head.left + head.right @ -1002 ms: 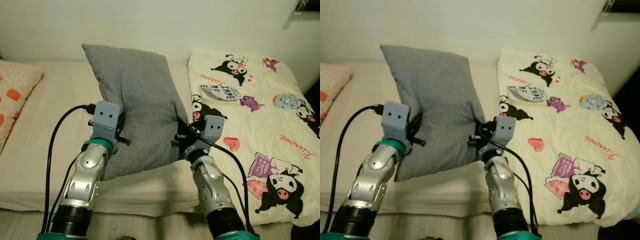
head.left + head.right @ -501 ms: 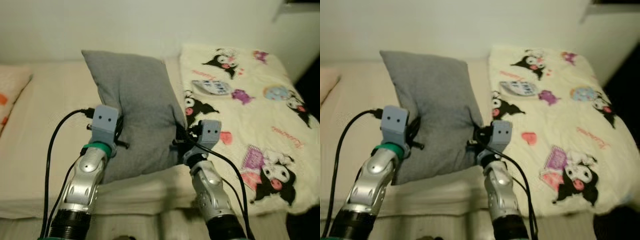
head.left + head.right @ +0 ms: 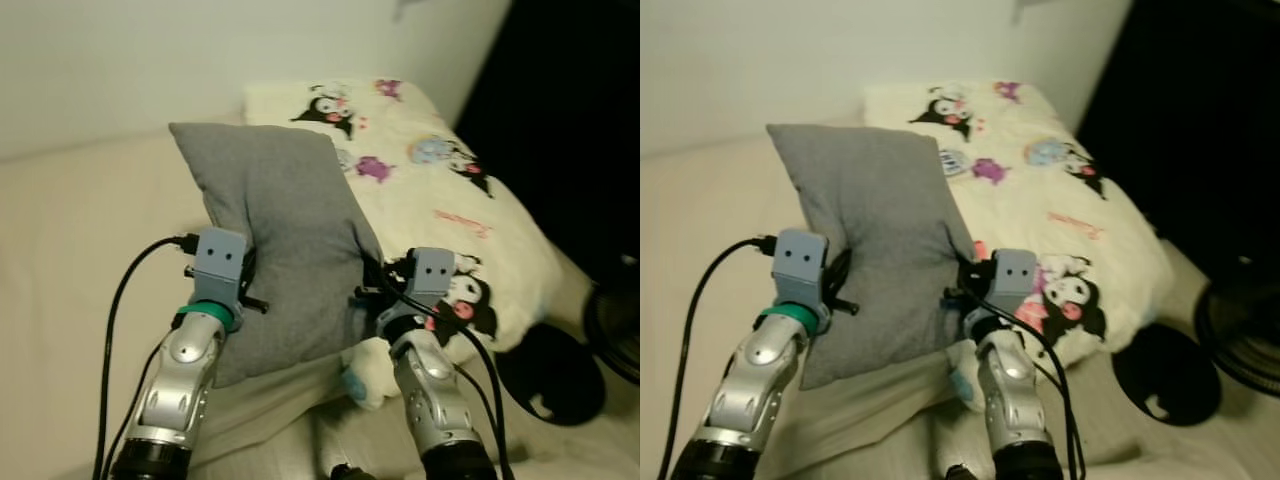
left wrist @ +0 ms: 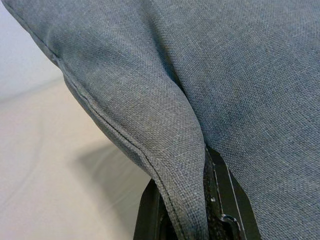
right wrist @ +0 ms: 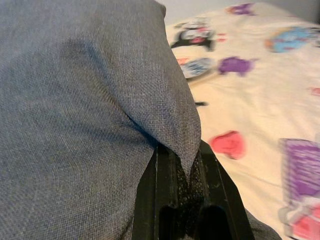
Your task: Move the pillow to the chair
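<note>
Grey pillow (image 3: 280,240) is held up between both arms, clear of the bed (image 3: 70,260), standing roughly upright with its long axis running from the lower edge by the wrists up to the top corner near the wall. Left gripper (image 4: 192,210) is clamped on a fold of the pillow's left edge; the wrist view shows fabric pinched between the two black fingers (image 4: 150,215). Right gripper (image 5: 180,200) is likewise closed on a fold at the pillow's right lower edge, cloth bunched between its fingers (image 5: 147,200). The load sits symmetric, directly ahead of the chest, so neither arm is nearer; the carry depends on both pinches holding together. Cartoon-print blanket (image 3: 440,190) lies on the bed just beyond and to the right of the pillow, its edge hanging close beside the right gripper, apart from it as far as can be told. To the far right the room is dark: a round black shape on the floor (image 3: 550,370) and a curved dark rim (image 3: 610,330) at the frame edge, possibly a chair base, too dim to confirm. Judgement: the destination lies rightward; the hanging blanket edge and the round floor object are the likely obstructions.
</note>
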Available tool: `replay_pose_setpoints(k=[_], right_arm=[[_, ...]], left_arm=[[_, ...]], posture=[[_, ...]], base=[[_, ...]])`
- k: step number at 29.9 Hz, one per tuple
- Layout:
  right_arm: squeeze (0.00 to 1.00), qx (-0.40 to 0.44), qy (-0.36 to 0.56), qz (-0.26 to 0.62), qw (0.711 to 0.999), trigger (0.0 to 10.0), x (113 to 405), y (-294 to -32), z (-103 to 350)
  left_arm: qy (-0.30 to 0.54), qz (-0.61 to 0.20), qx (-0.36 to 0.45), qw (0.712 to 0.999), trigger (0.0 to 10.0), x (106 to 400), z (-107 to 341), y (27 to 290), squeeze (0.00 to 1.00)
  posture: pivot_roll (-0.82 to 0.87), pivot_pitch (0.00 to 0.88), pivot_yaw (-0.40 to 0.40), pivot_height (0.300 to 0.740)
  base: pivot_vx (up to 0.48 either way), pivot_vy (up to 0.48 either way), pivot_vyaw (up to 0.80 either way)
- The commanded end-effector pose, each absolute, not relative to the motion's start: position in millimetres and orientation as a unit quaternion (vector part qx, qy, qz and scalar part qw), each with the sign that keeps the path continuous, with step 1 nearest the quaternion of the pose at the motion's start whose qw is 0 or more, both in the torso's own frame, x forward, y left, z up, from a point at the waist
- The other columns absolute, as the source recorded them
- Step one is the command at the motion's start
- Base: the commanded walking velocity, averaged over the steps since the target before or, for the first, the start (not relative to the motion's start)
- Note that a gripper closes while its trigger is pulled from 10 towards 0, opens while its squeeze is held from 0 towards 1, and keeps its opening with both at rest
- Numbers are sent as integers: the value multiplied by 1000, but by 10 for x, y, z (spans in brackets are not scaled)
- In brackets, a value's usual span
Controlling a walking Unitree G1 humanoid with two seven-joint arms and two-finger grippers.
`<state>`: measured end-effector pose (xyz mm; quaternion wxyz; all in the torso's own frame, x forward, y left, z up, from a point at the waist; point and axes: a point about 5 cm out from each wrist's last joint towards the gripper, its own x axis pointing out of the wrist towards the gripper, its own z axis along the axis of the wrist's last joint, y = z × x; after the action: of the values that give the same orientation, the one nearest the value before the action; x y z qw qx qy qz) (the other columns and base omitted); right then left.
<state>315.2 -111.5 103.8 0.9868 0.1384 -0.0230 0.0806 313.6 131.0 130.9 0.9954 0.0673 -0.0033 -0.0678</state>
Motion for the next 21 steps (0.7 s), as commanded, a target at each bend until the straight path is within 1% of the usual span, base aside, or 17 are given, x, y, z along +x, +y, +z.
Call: replay_pose_setpoints(k=[1, 4, 7, 10, 11, 12, 14, 15, 21], right_arm=[[0, 147, -53, 56, 986, 10000, 3191, -1229, 1170], [0, 145, -52, 50, 987, 10000, 3242, -1281, 1165], [0, 141, -49, 52, 987, 10000, 3231, -1270, 1140], [0, 141, -43, 52, 988, 10000, 3196, -1214, 1073], [0, 141, -43, 52, 988, 10000, 3196, -1214, 1073], [0, 140, -44, 52, 988, 10000, 3179, -1178, 1066], [0, 141, -47, 52, 988, 10000, 3167, -1153, 1070], [0, 143, -51, 49, 987, 10000, 3157, -1132, 1084], [0, 152, -65, 36, 986, 10000, 3142, -1154, 1134]], left_arm=[[-16, -65, 72, 995, 10000, 3168, 1377, 1319, 0], [-43, -78, 97, 991, 10000, 3348, 1567, 1273, 0], [-44, -77, 98, 991, 10000, 3356, 1601, 1286, 0], [-40, -79, 105, 991, 10000, 3328, 1603, 1330, 0], [-40, -79, 105, 991, 10000, 3328, 1603, 1330, 0], [-36, -80, 107, 990, 10000, 3313, 1598, 1357, 0], [-34, -81, 108, 990, 10000, 3303, 1594, 1376, 0], [-35, -85, 109, 990, 10000, 3298, 1605, 1391, 0], [-41, -92, 114, 988, 10000, 3343, 1661, 1420, 0]], posture=[[87, 8, 38, 740], [117, 0, 32, 740], [130, 0, 38, 740], [163, 12, 79, 740], [163, 12, 79, 740], [163, 18, 107, 740], [164, 17, 112, 740], [168, 15, 132, 740], [166, 8, 140, 740]], base=[[0, 0, -800], [0, 0, -800], [0, 0, -800], [0, 0, -800], [0, 0, -800], [0, 0, -800], [0, 0, -800], [0, 0, -800], [0, 0, -800]])
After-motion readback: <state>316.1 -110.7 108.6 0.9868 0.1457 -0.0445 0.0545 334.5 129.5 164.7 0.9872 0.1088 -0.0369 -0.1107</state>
